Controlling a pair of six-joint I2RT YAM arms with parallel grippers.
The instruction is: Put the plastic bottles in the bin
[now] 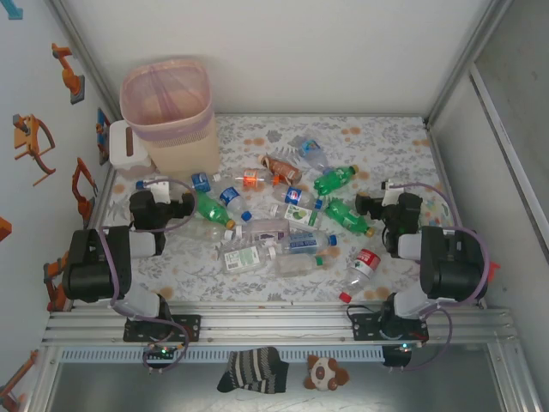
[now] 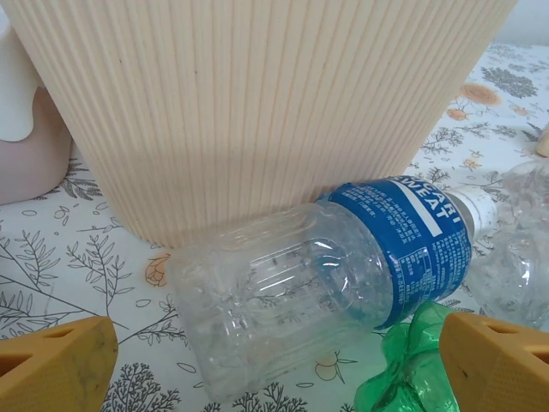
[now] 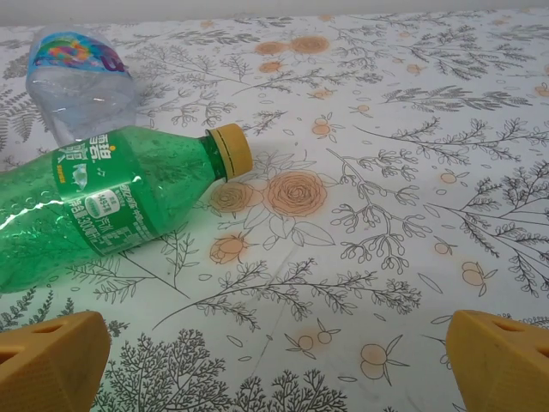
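The left gripper (image 2: 274, 369) is wide open and holds nothing. A clear bottle with a blue label (image 2: 317, 283) lies right in front of it, with the bin (image 2: 249, 103) just behind. The right gripper (image 3: 274, 360) is wide open too. A green bottle (image 3: 94, 202) lies ahead, to its left.

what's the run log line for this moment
left gripper: open, empty, facing blue-label bottle beside bin | right gripper: open, empty, near green bottle | stage: bottles lie on table
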